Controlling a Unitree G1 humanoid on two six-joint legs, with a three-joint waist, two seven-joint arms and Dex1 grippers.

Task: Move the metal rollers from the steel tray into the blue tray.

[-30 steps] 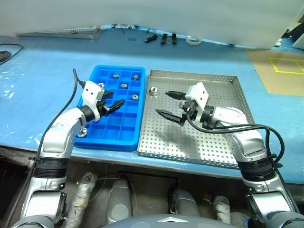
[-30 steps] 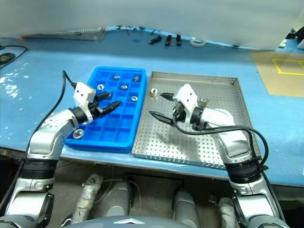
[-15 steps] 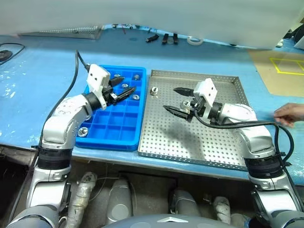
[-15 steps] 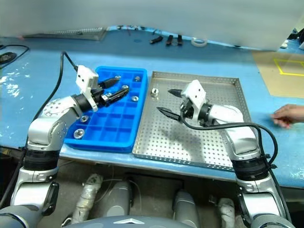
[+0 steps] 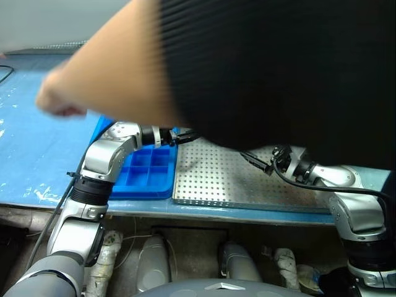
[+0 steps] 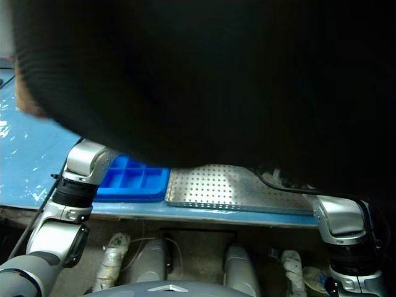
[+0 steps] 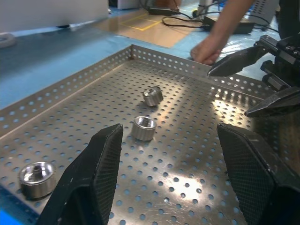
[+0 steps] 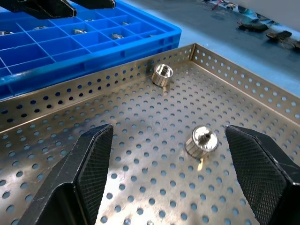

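Steel tray (image 7: 84,84) rollers (image 7: 144,128) are seen just ahead of the left gripper (image 7: 183,161), between its wide-open, empty fingers; the right gripper (image 8: 180,176) is likewise open, nothing held.

A person's bare forearm (image 5: 117,80) in a black sleeve (image 5: 278,68) reaches across above the blue table (image 5: 31,154); black clips (image 8: 276,35) lie on that table.

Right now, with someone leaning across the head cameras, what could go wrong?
1. A person's arm covers most of both eye views, hiding the trays: aiming there is blind.
2. A person's hand rests at the steel tray's rim, near the right gripper: contact risk.
3. Three rollers remain loose in the steel tray.
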